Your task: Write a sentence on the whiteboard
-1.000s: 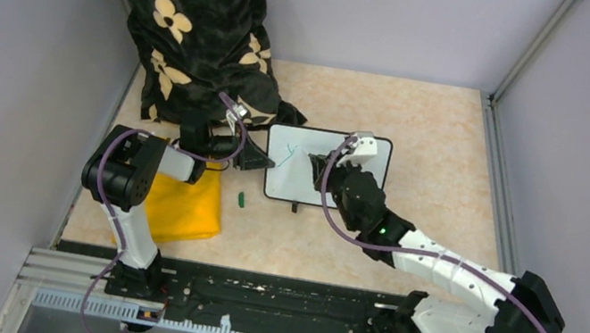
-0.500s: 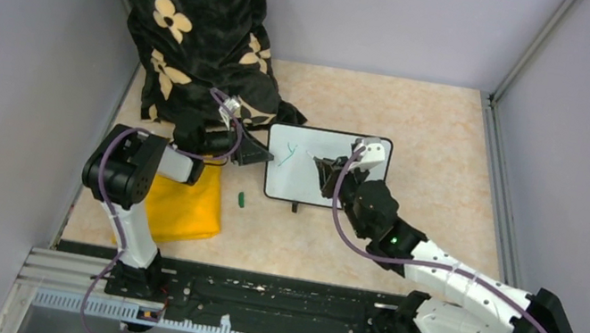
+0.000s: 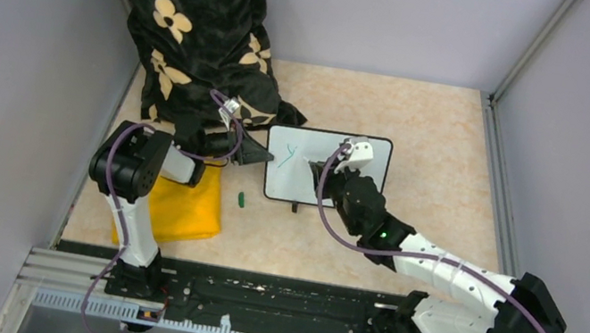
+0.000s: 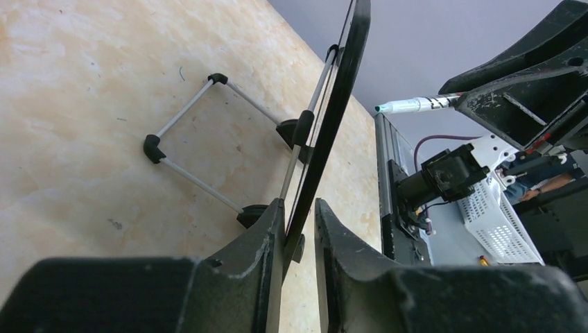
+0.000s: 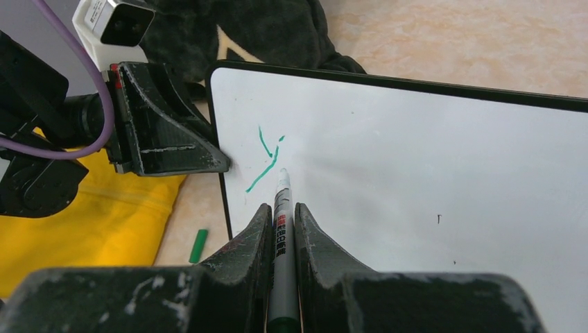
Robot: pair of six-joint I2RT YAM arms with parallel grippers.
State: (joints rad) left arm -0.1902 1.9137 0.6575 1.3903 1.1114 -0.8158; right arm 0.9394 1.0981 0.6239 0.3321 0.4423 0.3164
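Near mid-table, on the marbled tabletop: whiteboard, leaning back on its wire stand, white face turned up and toward the arms, black frame all round.

Left gripper at the board's left edge, with fingers straddling the frame: one against the rear side, a thin sliver of light beside the other. Not yet clamped: still closing.

Right gripper reaching over the board's right half, clenched on a marker with the barrel pinched lengthwise between both fingers. Marker tip close upon the white face, just right of the green strokes; actual contact not discernible.

Green strokes in the upper left part of the board — a long slanted line, a shorter one meeting it, and a small tick, together resembling a lone "y". Remainder of the face plain white apart from a few tiny dark specks.

Left of the board: yellow folded cloth beneath the left arm. Small green cap on the tabletop, between cloth and board, touching neither.

Far left corner: black cloth with cream flowers, heaped against the wall, its lower hem just beside the board's upper left corner.
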